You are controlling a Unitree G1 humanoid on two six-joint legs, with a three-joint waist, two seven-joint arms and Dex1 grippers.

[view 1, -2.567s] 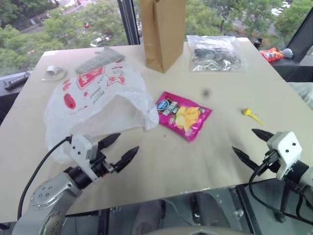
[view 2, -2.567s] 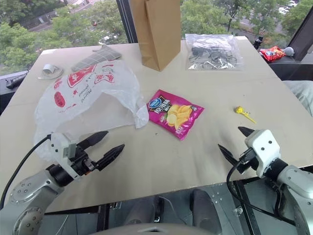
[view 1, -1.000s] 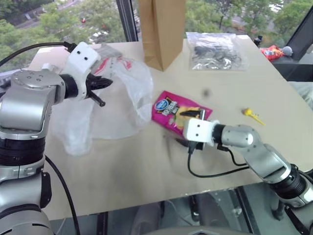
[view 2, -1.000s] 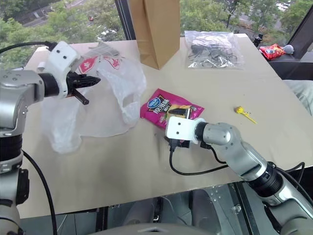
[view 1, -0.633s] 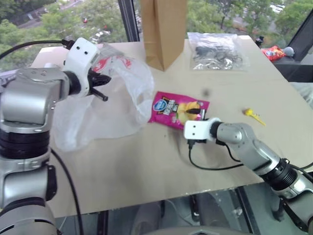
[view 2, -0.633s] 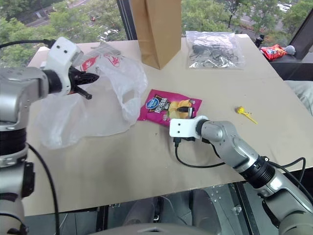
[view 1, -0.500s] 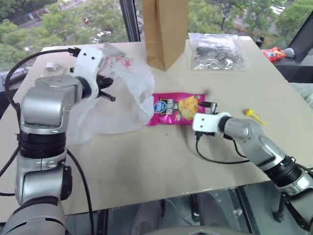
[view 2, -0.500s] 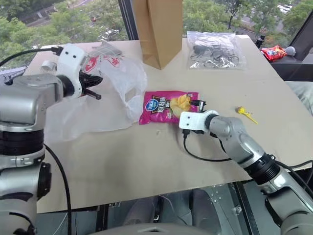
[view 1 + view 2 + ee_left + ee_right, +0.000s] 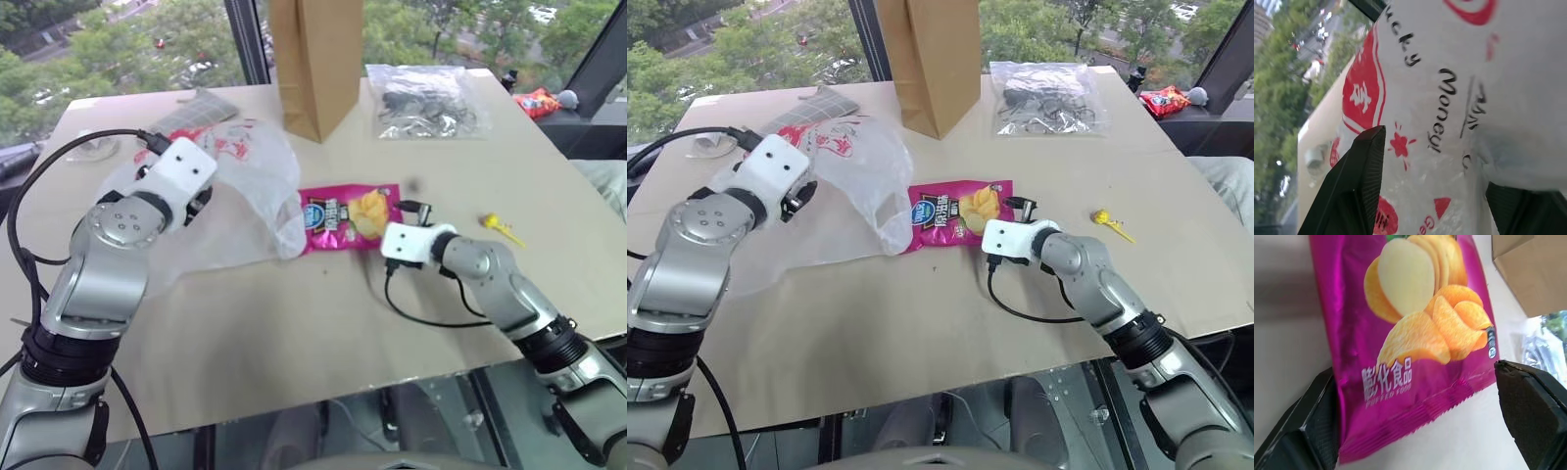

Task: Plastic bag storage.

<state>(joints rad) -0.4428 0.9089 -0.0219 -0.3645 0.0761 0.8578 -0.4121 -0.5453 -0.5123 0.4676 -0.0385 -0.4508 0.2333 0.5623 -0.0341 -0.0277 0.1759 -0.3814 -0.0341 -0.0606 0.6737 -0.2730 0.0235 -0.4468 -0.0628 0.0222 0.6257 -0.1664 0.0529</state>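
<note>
The plastic bag [image 9: 240, 191], thin white film with red print, lies crumpled on the left half of the table. My left gripper [image 9: 199, 201] is against its near left side. In the left wrist view its fingers [image 9: 1359, 186] stand partly closed, with the printed film [image 9: 1449, 98] right in front of them. A pink chip packet [image 9: 348, 211] lies sideways just right of the bag's edge. My right gripper [image 9: 1415, 431] is open at the packet's right end, one finger on each side of it.
A tall brown paper bag [image 9: 315, 59] stands at the back centre, with a clear bag of dark items [image 9: 423, 98] to its right. A small yellow object [image 9: 500, 227] lies at the right, a red packet [image 9: 537, 101] beyond the table corner, a grey flat item [image 9: 196, 106] behind the plastic bag.
My left arm has risen a little and its gripper has gone from open to partly closed; the bag has bunched up. The right gripper moved forward and the chip packet has turned sideways.
</note>
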